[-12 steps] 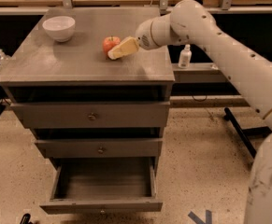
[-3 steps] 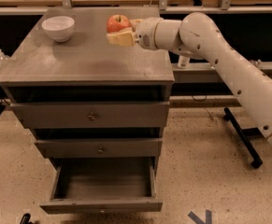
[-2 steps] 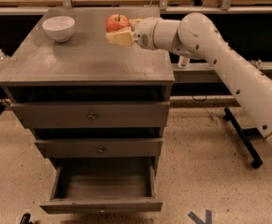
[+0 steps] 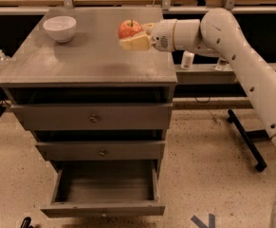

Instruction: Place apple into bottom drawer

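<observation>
The red apple (image 4: 130,29) with orange-yellow patches is held in my gripper (image 4: 133,37), lifted above the grey cabinet top (image 4: 85,56) near its right side. The gripper's cream fingers (image 4: 134,43) are closed on the apple from the right and below. My white arm (image 4: 232,42) reaches in from the right. The bottom drawer (image 4: 104,188) is pulled open below, a deep grey box with nothing showing inside. The top drawer (image 4: 94,117) and middle drawer (image 4: 101,150) are shut.
A white bowl (image 4: 59,28) stands on the cabinet top at the back left. A small bottle (image 4: 2,57) sits left of the cabinet, another bottle (image 4: 188,59) on the shelf to the right. A black stand leg (image 4: 245,139) lies on the floor at right.
Four seconds ago the apple lay on the cabinet top with the gripper at it; it has since been gripped and lifted. Over the last second it has moved a little to the right.
</observation>
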